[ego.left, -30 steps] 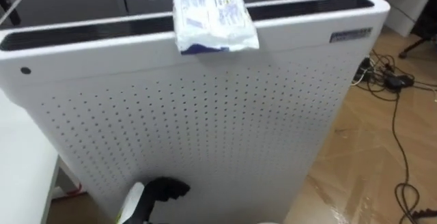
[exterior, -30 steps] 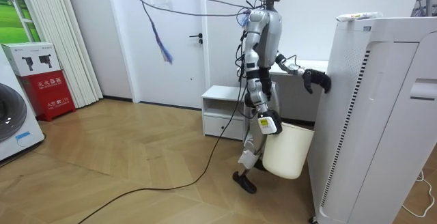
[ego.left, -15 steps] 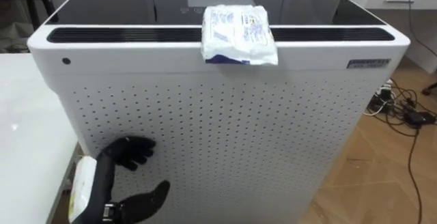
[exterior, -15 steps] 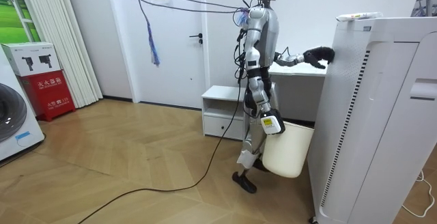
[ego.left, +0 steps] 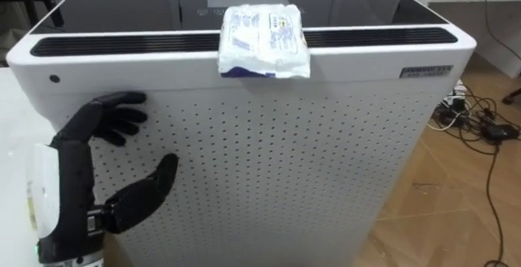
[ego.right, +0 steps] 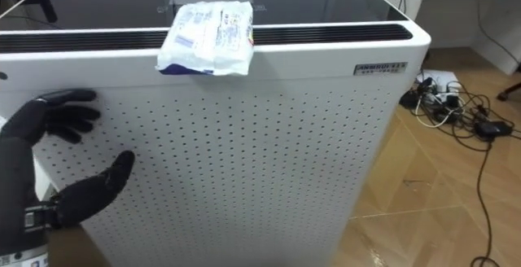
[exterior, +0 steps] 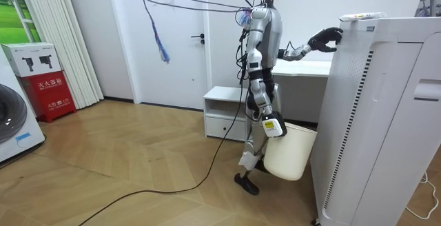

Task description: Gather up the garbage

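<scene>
The packet, a crumpled white wrapper with blue print, lies on top of a tall white purifier. It sits at 12 o'clock in the eye views, across the vent slot, with its near end hanging just over the front edge. Nothing is touching it.

The left robot hand is raised at 8 o'clock, in front of the purifier's perforated face near its upper left corner. It is wide open, with the fingers spread and almost straight and the thumb held apart below them, and it holds nothing. It is below the packet and off toward 9 o'clock from it, well apart. Whether it touches the panel cannot be told.

In the room view the robot stands upright, facing the purifier, with a white bin at its leg and a low cabinet behind it. The right robot hand hangs low at the bin's rim, and it grips the bin. A white table edges in at 9 o'clock, and loose cables lie on the wood floor at 3 o'clock.
</scene>
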